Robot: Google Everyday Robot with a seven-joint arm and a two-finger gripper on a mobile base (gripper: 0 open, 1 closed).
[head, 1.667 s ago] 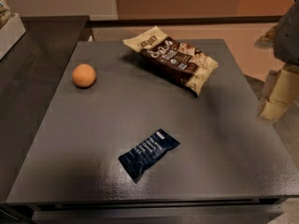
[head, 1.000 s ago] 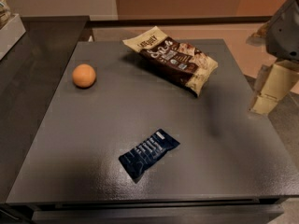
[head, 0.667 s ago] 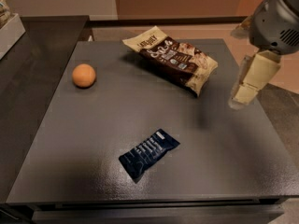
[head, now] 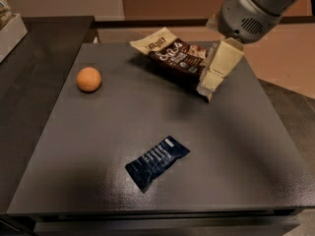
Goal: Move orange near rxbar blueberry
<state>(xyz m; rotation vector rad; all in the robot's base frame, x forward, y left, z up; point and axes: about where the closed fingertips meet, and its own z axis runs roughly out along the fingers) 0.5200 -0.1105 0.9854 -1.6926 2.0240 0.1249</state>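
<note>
- at the upper left of the dark table (head: 246,146), the orange (head: 89,79) sits alone, touching nothing.
- the rxbar (head: 156,162) lies flat in the lower middle of the frame, set at a slant with its pale end up and to the right, well apart from the orange.
- a brown-and-cream bag (head: 170,55) lies at the upper middle, near the table's far edge.
- the gripper (head: 216,73) hangs at the upper right, pale, pointing down and left, overlapping the bag's right end; whether it touches the bag, and whether it is spread or closed, i cannot tell.
- the grey arm (head: 251,9) runs off the top right corner.
- a darker counter (head: 34,48) borders the table on the left.
</note>
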